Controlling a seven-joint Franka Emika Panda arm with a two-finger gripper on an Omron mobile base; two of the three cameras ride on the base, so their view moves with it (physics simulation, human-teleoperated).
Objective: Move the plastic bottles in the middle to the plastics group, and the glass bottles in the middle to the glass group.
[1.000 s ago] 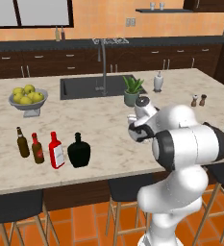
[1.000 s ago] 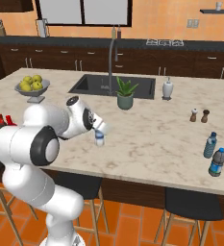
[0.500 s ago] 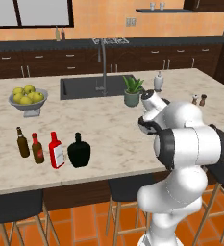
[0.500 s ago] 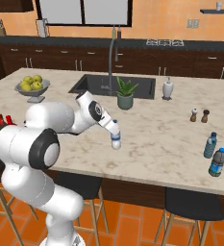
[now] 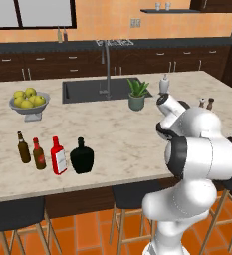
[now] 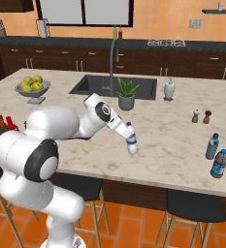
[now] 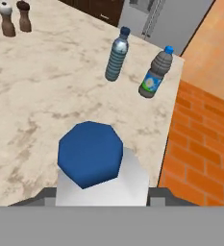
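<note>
My gripper (image 6: pixel 129 139) is shut on the small clear water bottle (image 6: pixel 132 141) with a blue label band, held just above the counter's middle front. In the hand view the bottle (image 7: pixel 100 173) sits between the fingers, and its cap looks blue. The plastics group, a teal-blue bottle (image 6: pixel 211 146) and a darker blue-capped one (image 6: pixel 219 163), stands at the counter's right end, ahead in the hand view (image 7: pixel 117 54). The flat red bottle (image 5: pixel 58 156) and the squat black bottle (image 5: pixel 81 156) stand left of the arm, beside the slim brown bottle (image 5: pixel 23 148) and the dark-red bottle (image 5: pixel 38 154).
Salt and pepper shakers (image 6: pixel 201 116) stand between the held bottle and the right end. A potted plant (image 6: pixel 126 96), a soap dispenser (image 6: pixel 169 89), the sink (image 6: pixel 97 86) and a fruit bowl (image 6: pixel 33 89) lie farther back. Stools (image 6: pixel 194 206) line the counter's front edge.
The arm has swung to the right across the counter with the water bottle in its grip, closer to the two bottles at the right end. The glass bottles have not moved.
</note>
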